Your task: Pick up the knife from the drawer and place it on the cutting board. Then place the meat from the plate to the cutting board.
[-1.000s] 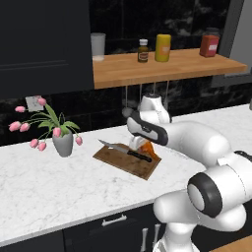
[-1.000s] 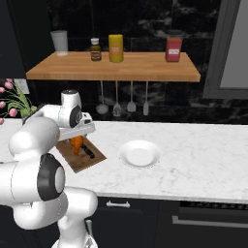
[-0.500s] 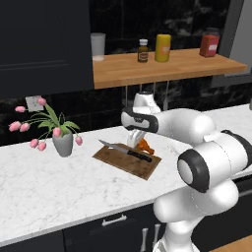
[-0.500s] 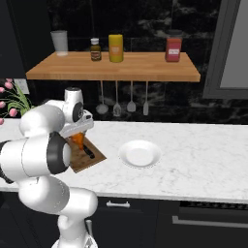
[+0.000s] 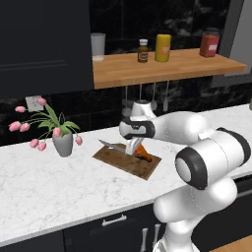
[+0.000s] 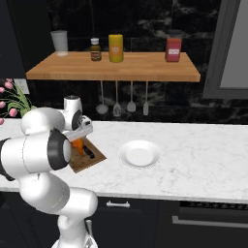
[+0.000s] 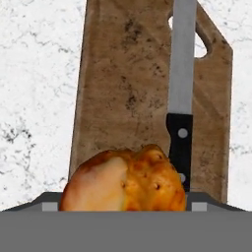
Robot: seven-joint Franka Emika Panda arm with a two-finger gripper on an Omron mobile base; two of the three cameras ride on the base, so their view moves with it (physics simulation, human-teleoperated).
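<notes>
The brown cutting board lies on the white marble counter. On it rests the knife, silver blade and black handle, along one long side. My gripper points down over the board's right part, shut on the meat, an orange-red chunk that fills the gap between the fingertips. The meat is at the board's surface; I cannot tell whether it touches. The white plate is bare. The black drawer below the counter is shut.
A grey vase of pink tulips stands left of the board. A wooden wall shelf above carries a cup, a bottle and jars. Ladles and spoons hang below it. The plate lies to the right of the board.
The arm's elbow has swung up and toward the front. The hand has edged a little left and lower over the board with the meat still in it. Knife and board have not moved.
</notes>
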